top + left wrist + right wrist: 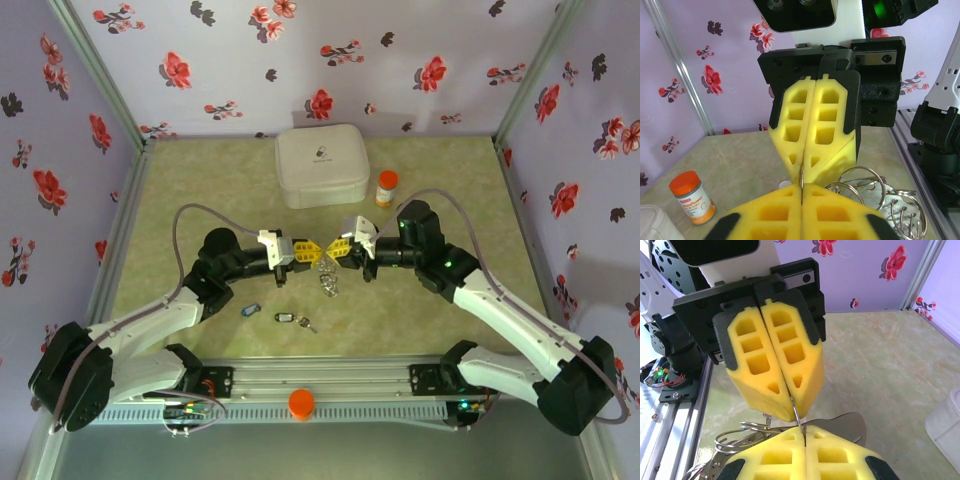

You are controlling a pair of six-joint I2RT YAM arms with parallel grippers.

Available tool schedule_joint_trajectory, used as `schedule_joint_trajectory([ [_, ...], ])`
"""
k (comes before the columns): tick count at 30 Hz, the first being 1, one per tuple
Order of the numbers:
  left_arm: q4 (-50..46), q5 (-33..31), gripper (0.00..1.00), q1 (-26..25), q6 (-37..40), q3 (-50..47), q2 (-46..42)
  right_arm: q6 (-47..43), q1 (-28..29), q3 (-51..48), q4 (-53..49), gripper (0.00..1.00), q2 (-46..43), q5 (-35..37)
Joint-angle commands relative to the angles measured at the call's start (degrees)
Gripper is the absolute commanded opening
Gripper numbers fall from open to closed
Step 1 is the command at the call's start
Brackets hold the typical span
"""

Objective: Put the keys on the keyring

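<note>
Left gripper [308, 250], right gripper [340, 250] meet mid-tabletop [200, 180], each pinched tight on keyring [328, 281] wire. Keys [283, 318] loose nearer; threading seemingly unstarted.

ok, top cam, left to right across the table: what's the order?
blue-tagged key → black-tagged key → left gripper → right gripper → pill bottle. White case and keyring overlap the grippers, so skipped.

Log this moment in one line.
left claw: shut on keyring | right claw: shut on keyring | claws: tip to tip over table | keys: loose on table
</note>
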Motion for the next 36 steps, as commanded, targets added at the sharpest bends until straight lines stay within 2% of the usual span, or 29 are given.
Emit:
schedule_joint_trajectory([
  [1, -2.8, -2.0, 0.18, 0.2, 2.8, 1.8, -0.4, 0.3, 0.5, 2.2, -0.2, 0.0, 0.6, -1.8],
  [3, -11.5, -3.1, 0.18, 0.1, 7.3, 3.7, -1.0, 0.2, 0.6, 3.0, -1.0, 0.0, 0.8, -1.4],
  [5, -15.8, -3.0, 0.18, 0.2, 8.9, 4.9, -1.2, -0.5, 1.0, 3.9, -2.6, 0.0, 1.2, -0.8],
  [10, -16.3, -2.1, 0.13, 0.1, 9.7, 6.0, -0.9, -1.7, 2.2, 5.5, -4.8, 0.0, 2.8, 0.0],
  [15, -16.0, -0.8, 0.0, 0.2, 10.0, 6.7, -1.2, -3.1, 2.7, 6.5, -7.3, 0.0, 3.3, 1.6],
  [17, -16.3, -1.2, 0.0, 0.3, 10.4, 6.7, -2.0, -3.2, 2.6, 5.9, -7.1, 0.0, 2.5, 3.0],
  [19, -16.9, -2.7, 0.0, 0.4, 10.6, 6.3, -3.4, -2.6, 2.3, 4.6, -6.1, 0.21, 1.0, 5.4],
  [21, -18.3, -5.3, 0.0, 0.4, 10.9, 6.3, -5.0, -1.7, 1.5, 3.2, -4.8, 0.28, -1.0, 7.1],
  [23, -20.1, -8.9, 0.0, 0.5, 11.5, 6.3, -6.8, 0.8, 0.7, 1.3, -2.9, 0.35, -3.0, 10.4],
  [25, -21.9, -14.2, 0.0, 0.5, 12.0, 6.2, -8.7, 4.9, 0.8, -0.3, -1.8, 0.39, -4.3, 17.6],
  [27, -21.1, -23.9, 0.0, 0.5, 8.5, 5.7, -10.3, 12.5, 1.3, -1.1, -1.8, 0.37, -4.0, 25.9],
  [29, -20.7, -34.5, 0.0, 0.5, 4.8, 5.1, -11.9, 17.7, 2.2, -1.7, -4.8, 0.33, -2.9, 27.9],
  [32, -19.0, -44.8, 0.0, 0.7, 4.3, 3.1, -13.5, 24.0, 8.1, -3.8, -7.1, 0.33, -1.2, 31.7],
  [34, -17.5, -52.3, 0.0, 1.0, 0.7, 2.2, -13.9, 30.1, 12.9, -6.6, -4.2, 0.34, 0.2, 33.1],
  [36, -19.8, -56.9, 0.0, 1.9, -3.2, 3.1, -13.8, 34.7, 17.5, -9.9, 1.3, 0.37, 2.1, 35.9],
])
